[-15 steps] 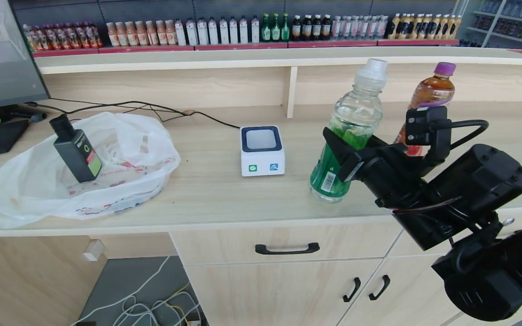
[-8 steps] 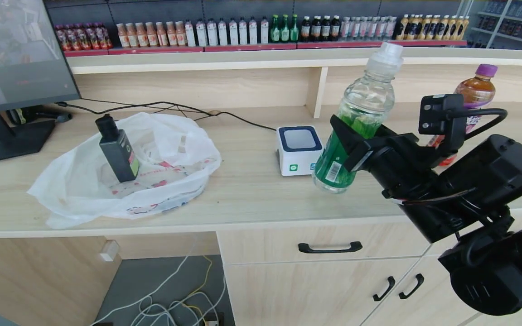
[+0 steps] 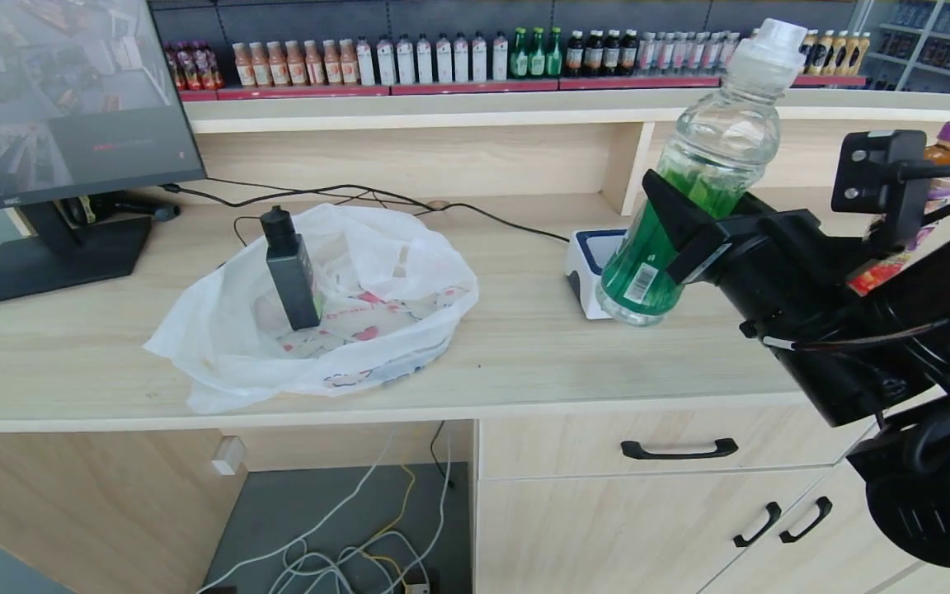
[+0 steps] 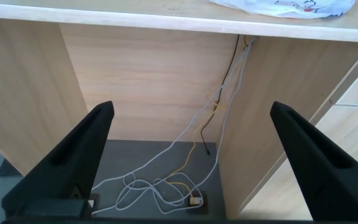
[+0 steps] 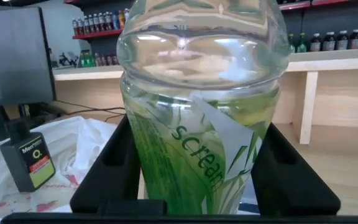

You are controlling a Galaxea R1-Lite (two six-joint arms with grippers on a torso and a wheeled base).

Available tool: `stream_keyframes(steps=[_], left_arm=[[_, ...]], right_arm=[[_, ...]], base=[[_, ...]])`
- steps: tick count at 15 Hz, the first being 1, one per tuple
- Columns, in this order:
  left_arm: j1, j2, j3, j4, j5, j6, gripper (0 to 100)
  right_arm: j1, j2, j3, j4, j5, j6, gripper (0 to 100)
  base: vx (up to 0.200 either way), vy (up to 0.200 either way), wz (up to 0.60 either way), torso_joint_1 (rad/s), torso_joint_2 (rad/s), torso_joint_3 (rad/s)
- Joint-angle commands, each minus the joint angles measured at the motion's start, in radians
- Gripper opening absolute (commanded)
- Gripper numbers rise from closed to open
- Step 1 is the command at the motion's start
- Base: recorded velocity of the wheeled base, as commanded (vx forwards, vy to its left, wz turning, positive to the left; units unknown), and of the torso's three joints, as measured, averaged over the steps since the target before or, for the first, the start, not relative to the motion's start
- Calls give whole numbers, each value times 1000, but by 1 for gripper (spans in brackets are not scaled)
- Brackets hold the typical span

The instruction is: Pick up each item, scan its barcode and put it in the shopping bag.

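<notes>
Your left hand (image 4: 191, 109) gapes wide, low before cabinet (image 4: 142, 81). Your right hand (image 3: 684, 241) clamps bottle (image 3: 714, 157) aloft, neck leaning right, barcode (image 3: 645, 283) facing you. Scanner (image 3: 584, 257) just behind its base. Bag (image 3: 219, 346) well left on tabletop (image 3: 524, 363).

On the surface (image 3: 71, 363), the shopping bag (image 3: 409, 272) lay left of the scanner (image 3: 580, 268), with a small bottle (image 3: 292, 268) upright in it. The monitor (image 3: 63, 91) stood behind, farther left. The right claw (image 3: 677, 227) held a large bottle (image 3: 714, 148) before the scanner.
</notes>
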Motion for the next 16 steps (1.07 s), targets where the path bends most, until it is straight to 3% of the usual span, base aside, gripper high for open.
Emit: stream_keyframes(steps=[1, 6, 7, 10, 16], left_arm=[[-1, 0, 0, 0, -1, 0, 100], [-1, 0, 0, 0, 1, 0, 100], [-1, 0, 0, 0, 1, 0, 100], [-1, 0, 0, 0, 1, 0, 100], [-1, 0, 0, 0, -1, 0, 100]], right_arm=[[-10, -23, 2, -1, 32, -27, 0], [-35, 49, -133, -1, 203, -131, 0], [-58, 69, -187, -1, 276, -191, 0], [-88, 121, -207, -1, 388, -277, 0], [-157, 242, -359, -1, 434, -423, 0]], base=[[0, 0, 0, 0, 0, 0], [0, 0, 0, 0, 0, 0], [0, 0, 0, 0, 0, 0], [0, 0, 0, 0, 0, 0], [0, 0, 0, 0, 0, 0]])
